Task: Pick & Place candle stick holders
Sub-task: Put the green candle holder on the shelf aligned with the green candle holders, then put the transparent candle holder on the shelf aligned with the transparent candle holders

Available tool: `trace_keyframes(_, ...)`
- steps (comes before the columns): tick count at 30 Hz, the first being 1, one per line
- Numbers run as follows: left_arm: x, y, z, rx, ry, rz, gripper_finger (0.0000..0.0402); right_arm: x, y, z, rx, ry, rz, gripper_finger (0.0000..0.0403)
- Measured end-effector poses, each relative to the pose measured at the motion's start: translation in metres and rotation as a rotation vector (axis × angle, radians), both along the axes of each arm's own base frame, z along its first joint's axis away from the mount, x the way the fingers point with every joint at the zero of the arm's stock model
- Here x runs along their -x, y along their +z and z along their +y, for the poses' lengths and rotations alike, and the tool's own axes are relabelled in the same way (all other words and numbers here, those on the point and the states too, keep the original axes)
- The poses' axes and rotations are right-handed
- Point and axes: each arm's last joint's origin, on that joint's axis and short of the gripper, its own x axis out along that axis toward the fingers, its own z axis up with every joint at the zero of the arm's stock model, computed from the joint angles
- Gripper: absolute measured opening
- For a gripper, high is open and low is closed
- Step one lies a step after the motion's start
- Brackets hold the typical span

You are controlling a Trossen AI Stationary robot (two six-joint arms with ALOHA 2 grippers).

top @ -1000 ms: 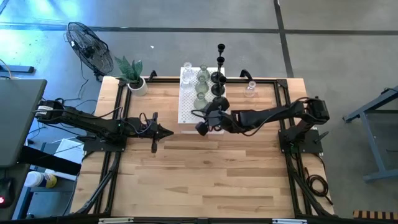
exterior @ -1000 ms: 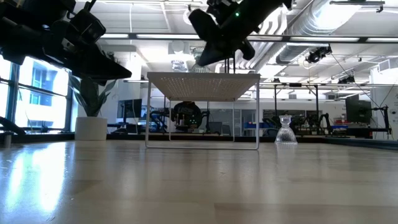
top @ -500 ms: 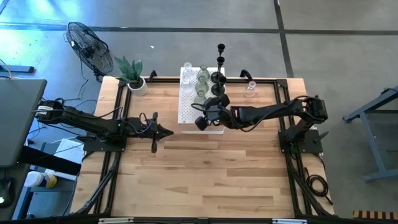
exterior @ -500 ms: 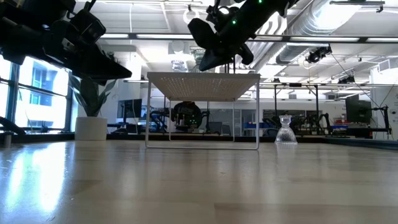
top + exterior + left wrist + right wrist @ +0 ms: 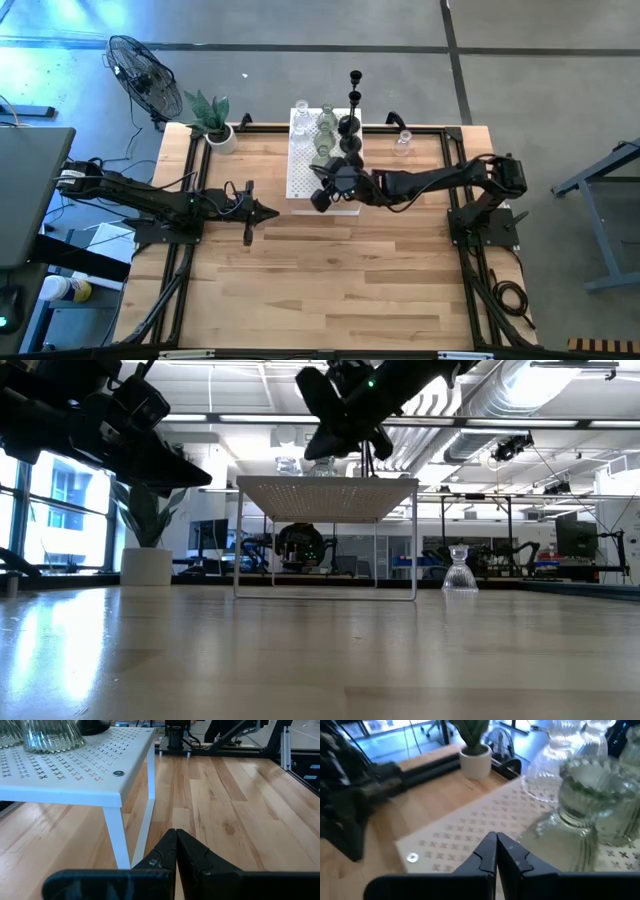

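— Where is your right gripper (image 5: 318,197) sitting at this moment?

— I am holding it above the near part of the white perforated metal shelf (image 5: 298,178), over the wooden table (image 5: 330,280). My two dark fingers (image 5: 487,851) are pressing together with nothing between them. In the low view my gripper (image 5: 322,422) is hanging just above the shelf top (image 5: 327,485).

— And the candle stick holders?

— Most are standing on the far half of that shelf. The clear ribbed glass holders (image 5: 322,140) are clustered there, and in my right wrist view the nearest greenish glass holder (image 5: 580,812) is standing just ahead of my fingertips. The black holders with round bases and thin knobbed stems (image 5: 351,125) are rising beside the glass ones. One more clear glass holder (image 5: 402,145) is standing alone on the table, apart from the shelf, towards the far right.

— What about your other arm?

— My left gripper (image 5: 268,211) is waiting over the table, left of the shelf, its fingers (image 5: 172,851) also touching each other. A small potted green plant (image 5: 213,122) is occupying the far left corner.
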Motion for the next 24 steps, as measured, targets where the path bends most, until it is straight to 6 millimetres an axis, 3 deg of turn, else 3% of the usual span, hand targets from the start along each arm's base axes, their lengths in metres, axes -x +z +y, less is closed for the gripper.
trace_keyframes(7,0.000,0.000,0.000,0.000,0.000,0.000,0.0001,0.002,0.000,-0.013,0.002,-0.081,-0.001,0.0000)
trace_keyframes(15,0.000,0.000,0.000,0.000,0.000,0.000,0.0001,0.004,-0.003,-0.015,0.011,-0.119,0.021,0.0000)
trace_keyframes(24,0.000,0.000,0.000,0.001,-0.005,0.000,0.0001,0.003,-0.001,0.002,0.014,-0.051,0.024,0.0000)
